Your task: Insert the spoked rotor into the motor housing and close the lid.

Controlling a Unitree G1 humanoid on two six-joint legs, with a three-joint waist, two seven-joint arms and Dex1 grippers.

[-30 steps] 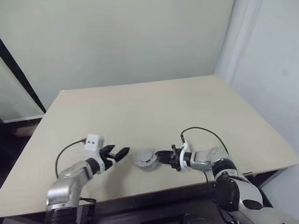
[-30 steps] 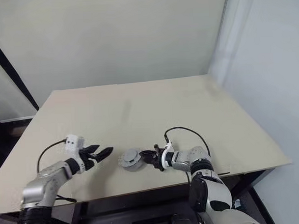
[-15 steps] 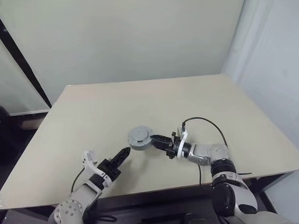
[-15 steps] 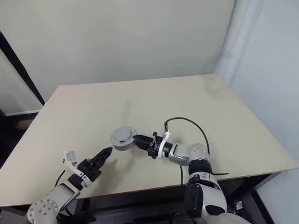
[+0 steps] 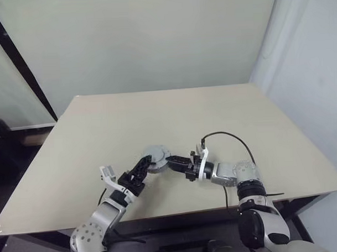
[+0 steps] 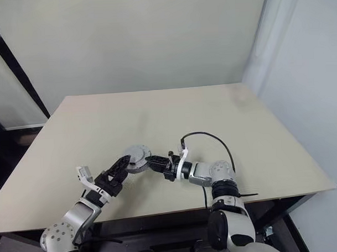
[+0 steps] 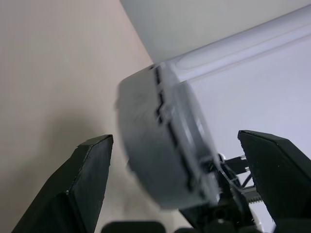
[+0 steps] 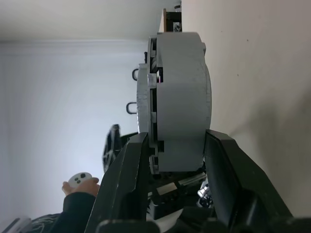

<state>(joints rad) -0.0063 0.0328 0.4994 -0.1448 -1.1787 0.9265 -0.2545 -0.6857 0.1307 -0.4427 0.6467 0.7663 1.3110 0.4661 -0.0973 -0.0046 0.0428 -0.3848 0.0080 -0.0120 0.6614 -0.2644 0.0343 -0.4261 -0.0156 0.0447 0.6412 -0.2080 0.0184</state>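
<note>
Raised off the beige table (image 5: 174, 120) since a second ago, round grey metal motor housing (image 5: 157, 158) clamped edge-on in right gripper (image 5: 171, 161), left gripper (image 5: 141, 167) wide apart, straddling housing's opposite rim.

Right gripper (image 5: 168, 161), arm reaching leftward, fingers clamped on the motor housing (image 5: 157, 156). Left gripper (image 5: 145, 163), fingers spread wide, straddles it without contact.

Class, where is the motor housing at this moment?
The motor housing, lid on, is held above the table's near middle, clamped in the right gripper, with the open left gripper closing in from the robot's left.
</note>
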